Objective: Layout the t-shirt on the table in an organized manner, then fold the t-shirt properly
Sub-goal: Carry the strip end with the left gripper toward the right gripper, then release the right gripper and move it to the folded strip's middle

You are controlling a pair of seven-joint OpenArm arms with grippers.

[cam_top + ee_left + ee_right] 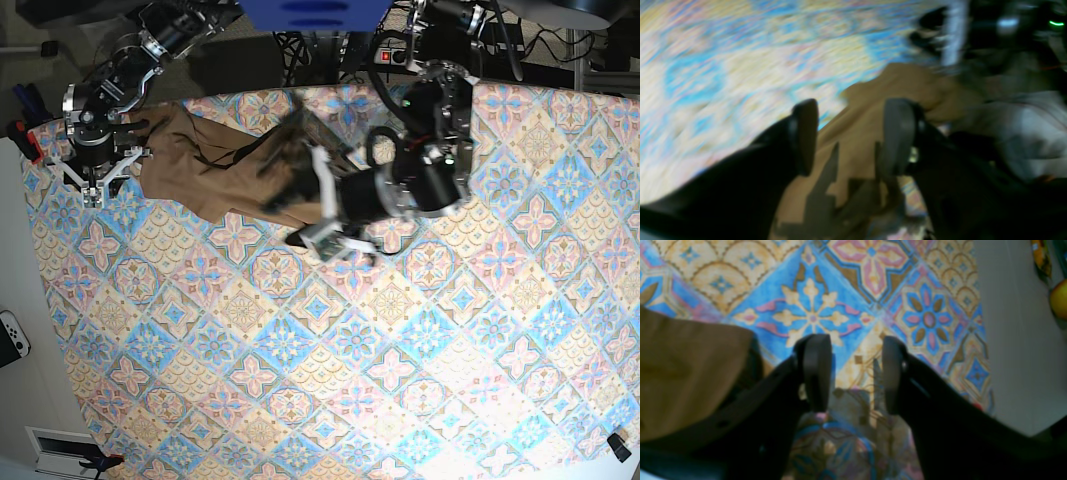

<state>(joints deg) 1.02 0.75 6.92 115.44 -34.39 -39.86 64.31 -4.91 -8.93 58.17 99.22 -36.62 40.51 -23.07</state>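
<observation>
My left claw (848,136) stands parted over the plain tan-brown soft fabric t-shirt (860,133), gripping nothing. My right claw (853,373) hangs half open and empty above the pastel tile-patterned table (846,290), just beside the shirt's edge. The shirt lies bunched at the far left. It looks light and limp, so I judge pinching hems or shoulder corners best.

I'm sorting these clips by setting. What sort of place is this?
Probably a robotics lab or workshop: a table under a tile-pattern cloth, two robot arms bent over a tan t-shirt, and cables and a power strip behind.
</observation>
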